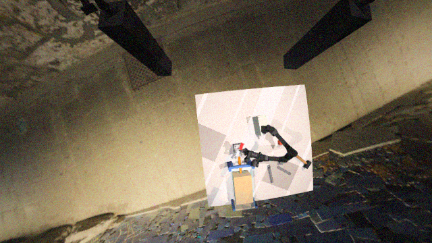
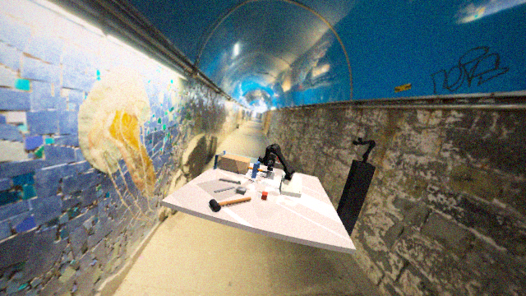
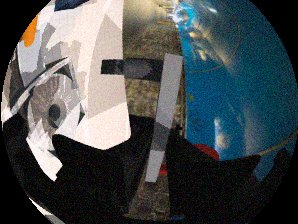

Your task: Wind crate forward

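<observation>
Top view has the pale desk [image 1: 219, 111] [image 2: 304, 222] [image 3: 107, 125] spreading out around the winch [image 1: 237, 148] [image 3: 42, 102], with the black arm [image 1: 285, 143] [image 2: 283, 158] reaching toward it. The tan crate [image 1: 243, 189] [image 2: 233, 164] lies in its cubby, across the blue frame [image 1: 241, 167] [image 2: 256, 169] from the winch; whether it touches the frame can't be told. The hammer [image 1: 301, 159] [image 2: 230, 202] lies well apart from the winch. Near the winch, the end effector [image 1: 246, 153] [image 2: 269, 166] [image 3: 160, 131] is closed narrowly on the winch handle [image 3: 170, 85], whose dark end sits outside the round hole [image 3: 55, 115].
</observation>
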Robot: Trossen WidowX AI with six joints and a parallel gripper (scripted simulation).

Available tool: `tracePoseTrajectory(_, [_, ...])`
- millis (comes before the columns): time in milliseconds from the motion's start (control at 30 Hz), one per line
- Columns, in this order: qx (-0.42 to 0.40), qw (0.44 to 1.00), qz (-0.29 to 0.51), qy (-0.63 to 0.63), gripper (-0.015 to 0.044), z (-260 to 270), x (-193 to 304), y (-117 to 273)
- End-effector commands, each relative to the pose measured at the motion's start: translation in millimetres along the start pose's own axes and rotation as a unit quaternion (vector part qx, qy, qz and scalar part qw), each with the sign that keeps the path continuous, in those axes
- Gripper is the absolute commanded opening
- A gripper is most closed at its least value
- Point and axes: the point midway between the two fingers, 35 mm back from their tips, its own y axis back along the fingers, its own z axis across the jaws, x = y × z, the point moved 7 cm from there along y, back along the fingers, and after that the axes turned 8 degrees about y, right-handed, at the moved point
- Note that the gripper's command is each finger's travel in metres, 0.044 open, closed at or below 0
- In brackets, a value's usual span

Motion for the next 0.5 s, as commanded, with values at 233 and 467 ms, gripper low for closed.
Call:
tracePoseTrajectory(233, [0.026,1.0,0.005,-0.005,0.0,1,0,-1])
tracePoseTrajectory(467, [0.017,1.0,0.003,0.001,0.0,13,19,12])
